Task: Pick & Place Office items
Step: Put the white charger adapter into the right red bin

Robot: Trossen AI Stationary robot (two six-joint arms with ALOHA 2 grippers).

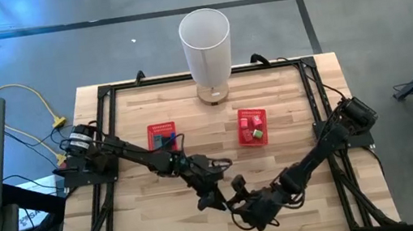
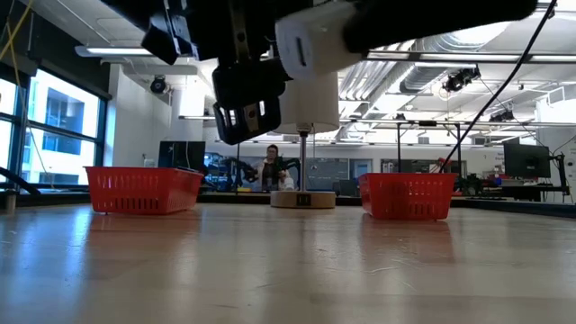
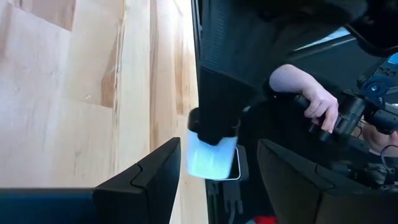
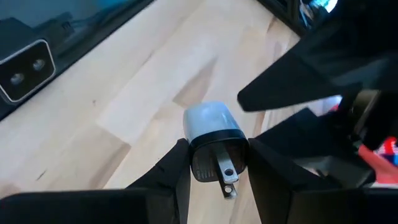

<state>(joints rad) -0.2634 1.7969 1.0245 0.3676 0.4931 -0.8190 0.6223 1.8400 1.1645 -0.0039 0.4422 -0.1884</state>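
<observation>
A small white plug adapter (image 4: 212,121) with a black pronged end hangs above the table's near middle, with my right gripper (image 4: 217,162) shut on it. My left gripper (image 3: 217,142) faces it, open. Its two fingers stand on either side of the adapter (image 3: 211,158), one close beside it. In the high view both grippers, left (image 1: 217,200) and right (image 1: 240,205), meet near the front edge. Other small office items lie in the two red baskets. My right gripper pinches the adapter's black pronged end (image 4: 214,149) between its two fingers. The white body sticks out past the fingertips and the metal prongs (image 4: 227,177) point back toward the wrist. The adapter is lifted clear of the table.
Two red mesh baskets stand toward the far side, one left (image 1: 163,136) and one right (image 1: 252,125). A tall white cylinder (image 1: 206,50) stands at the far edge between them. Beyond the near edge a person's hand (image 3: 320,106) holds a controller.
</observation>
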